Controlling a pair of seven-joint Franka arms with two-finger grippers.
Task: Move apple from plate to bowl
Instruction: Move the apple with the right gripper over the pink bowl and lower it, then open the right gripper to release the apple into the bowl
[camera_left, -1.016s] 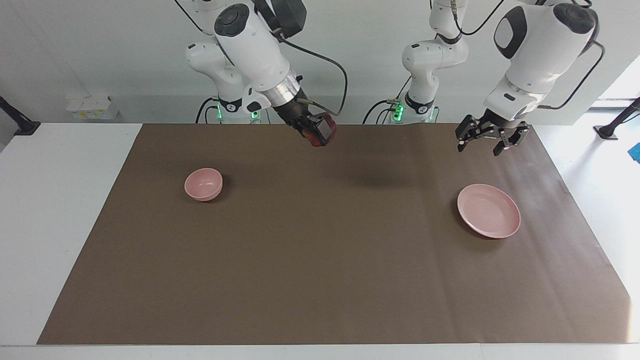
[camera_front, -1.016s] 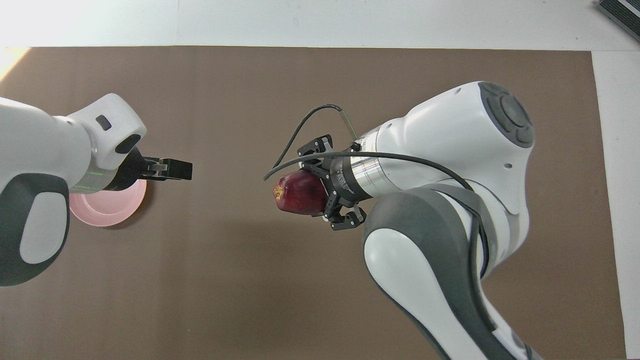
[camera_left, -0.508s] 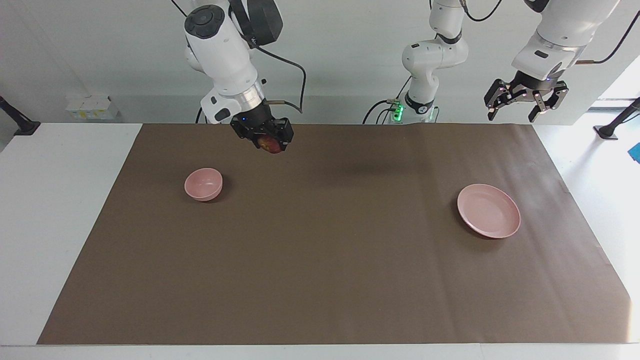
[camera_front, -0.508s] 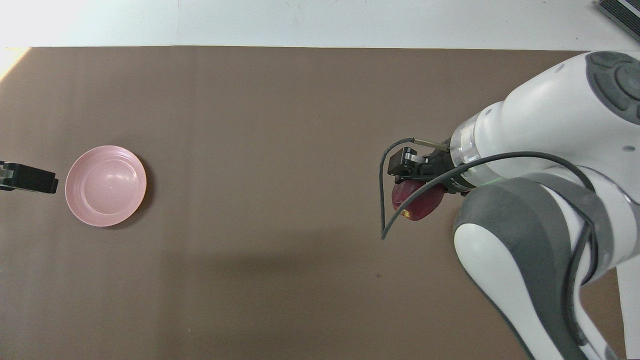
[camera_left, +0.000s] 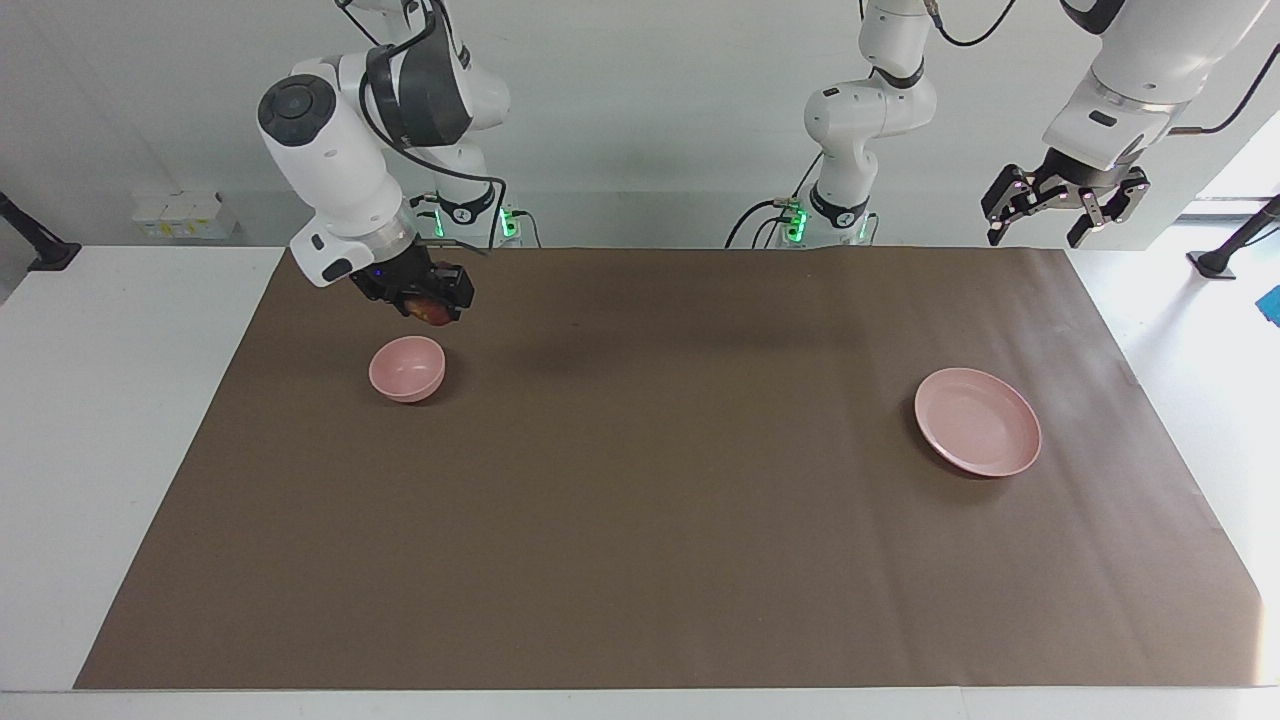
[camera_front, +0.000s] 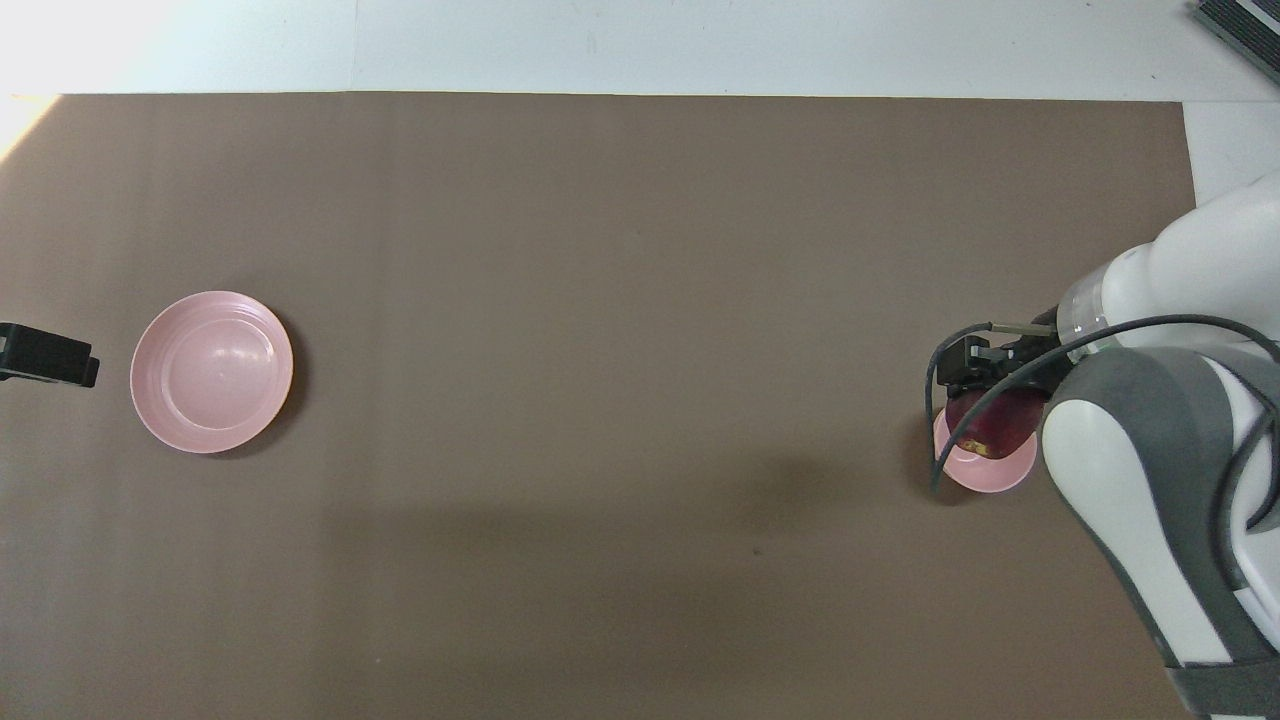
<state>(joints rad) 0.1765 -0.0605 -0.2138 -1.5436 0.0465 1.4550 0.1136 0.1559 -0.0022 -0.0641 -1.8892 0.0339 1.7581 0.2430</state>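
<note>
My right gripper (camera_left: 432, 304) is shut on the dark red apple (camera_left: 430, 310) and holds it in the air just above the small deep pink bowl (camera_left: 407, 368), toward the right arm's end of the table. In the overhead view the apple (camera_front: 995, 425) covers part of the bowl (camera_front: 985, 472). The wide pink plate (camera_left: 977, 421) lies bare toward the left arm's end; it also shows in the overhead view (camera_front: 212, 371). My left gripper (camera_left: 1040, 228) is open and empty, raised high beside the plate at the table's end, and waits.
A brown mat (camera_left: 640, 520) covers most of the white table. Small white boxes (camera_left: 180, 213) stand at the wall off the right arm's end. The right arm's bulk (camera_front: 1160, 480) hangs over the mat near the bowl.
My right gripper has carried the apple from over the mat's middle to over the bowl and come lower. My left gripper has risen and drawn back from the plate.
</note>
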